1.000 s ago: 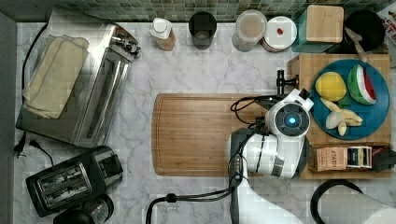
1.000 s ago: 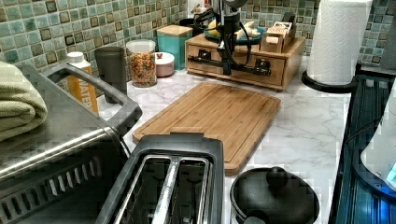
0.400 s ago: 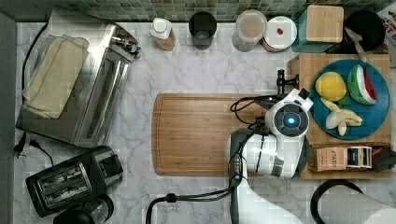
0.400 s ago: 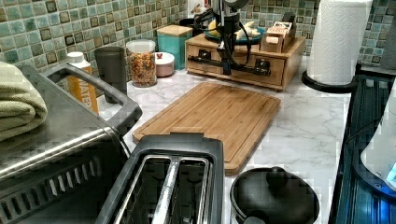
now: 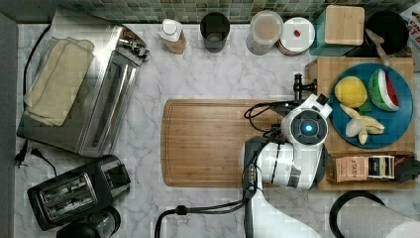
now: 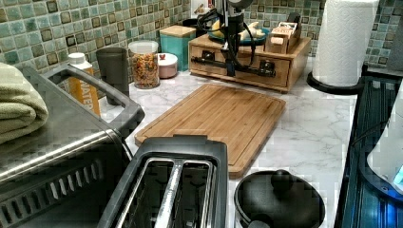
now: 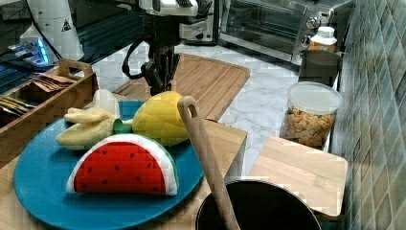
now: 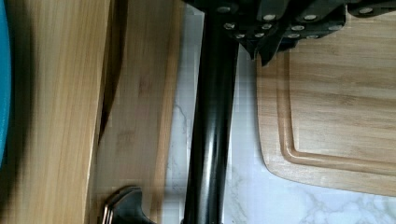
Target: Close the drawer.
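Note:
The drawer (image 6: 281, 72) sits in the wooden box under the blue plate (image 5: 398, 136), with its light-wood front panel (image 8: 140, 116) almost flush against the box. Only a thin dark gap shows beside the panel in the wrist view. Its long black bar handle (image 8: 212, 130) runs along the front (image 6: 256, 69). My gripper (image 6: 231, 71) hangs straight down in front of the drawer, fingers shut, right at the handle's outer side (image 8: 264, 46). In the right view the gripper (image 7: 159, 86) stands just past the box's edge, holding nothing.
A wooden cutting board (image 5: 213, 144) lies right behind my gripper, on the marble counter. Toy fruit lies on the blue plate. Jars (image 5: 265, 32) line the tiled wall. A toaster oven (image 5: 94, 99), a toaster (image 5: 74, 191) and a paper towel roll (image 6: 344, 42) stand further off.

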You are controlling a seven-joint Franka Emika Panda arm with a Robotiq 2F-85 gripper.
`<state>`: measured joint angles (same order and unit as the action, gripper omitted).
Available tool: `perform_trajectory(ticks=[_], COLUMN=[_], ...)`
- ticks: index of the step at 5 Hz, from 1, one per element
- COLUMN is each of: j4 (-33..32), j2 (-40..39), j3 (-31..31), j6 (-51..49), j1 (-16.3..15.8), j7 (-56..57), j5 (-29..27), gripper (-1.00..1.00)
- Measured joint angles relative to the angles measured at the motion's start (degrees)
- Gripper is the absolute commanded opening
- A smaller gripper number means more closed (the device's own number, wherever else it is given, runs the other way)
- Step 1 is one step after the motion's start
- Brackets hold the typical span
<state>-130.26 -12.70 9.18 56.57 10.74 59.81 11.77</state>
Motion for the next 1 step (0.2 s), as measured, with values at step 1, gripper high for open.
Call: perform_trajectory(ticks=[1], j4=[0.0], j2=[0.0], j3=[0.0], j6=[0.03], j1=[0.0], j7=[0.0], j5=[0.0], gripper=[-1.0])
